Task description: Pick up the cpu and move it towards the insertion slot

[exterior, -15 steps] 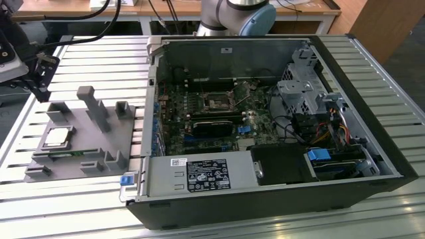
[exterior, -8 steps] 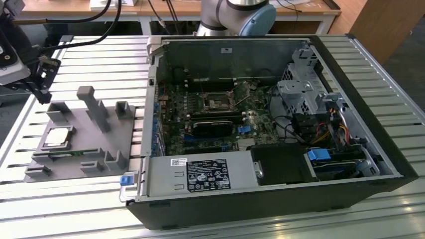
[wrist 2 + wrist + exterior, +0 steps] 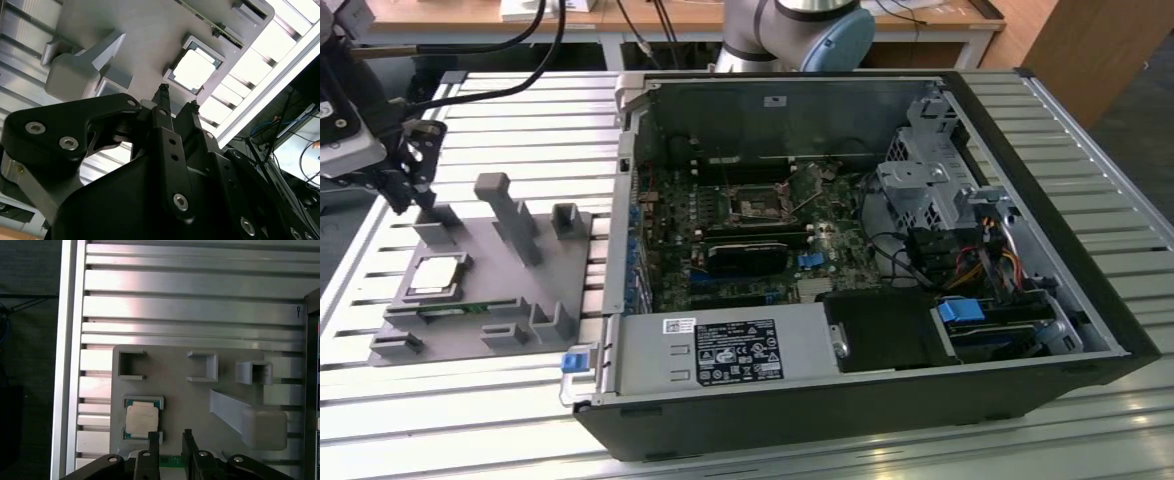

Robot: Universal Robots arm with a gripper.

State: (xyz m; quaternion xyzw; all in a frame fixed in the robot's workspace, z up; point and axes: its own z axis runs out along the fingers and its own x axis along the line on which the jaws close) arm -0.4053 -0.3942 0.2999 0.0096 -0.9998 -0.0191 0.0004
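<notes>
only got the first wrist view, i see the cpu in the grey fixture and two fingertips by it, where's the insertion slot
Observer: In the exterior view, the insertion slot sits on the motherboard inside the open computer case, to the exterior view's right of the grey fixture.
Operator: is the gripper on the cpu yet
Observer: No. The exterior view shows the gripper apart from the cpu, which lies untouched in its recess. The jaws are open.
</notes>
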